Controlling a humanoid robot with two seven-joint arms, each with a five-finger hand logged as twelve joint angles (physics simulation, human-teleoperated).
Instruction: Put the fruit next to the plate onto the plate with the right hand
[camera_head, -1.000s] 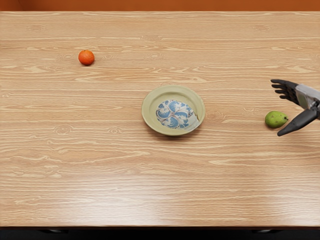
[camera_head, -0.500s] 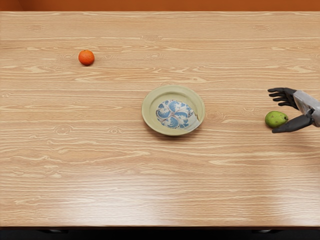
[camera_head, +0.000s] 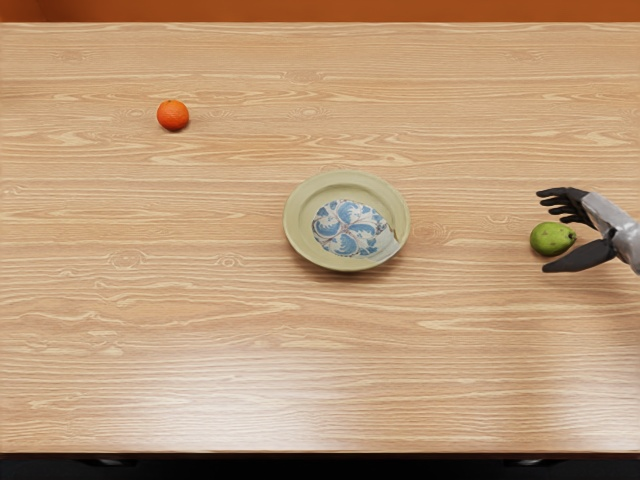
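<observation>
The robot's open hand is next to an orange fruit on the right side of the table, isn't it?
No, that one is the green fruit, not an orange one. The head view shows it next to the open right hand on the right side of the table. The orange fruit lies far away, upper left.

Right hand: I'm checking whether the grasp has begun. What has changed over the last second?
The right hand has brought its fingers down toward the green fruit, narrowing the gap between fingers and thumb around it, but it has not closed on it yet. The green fruit has not moved on the table. The plate and the orange stayed put.
</observation>
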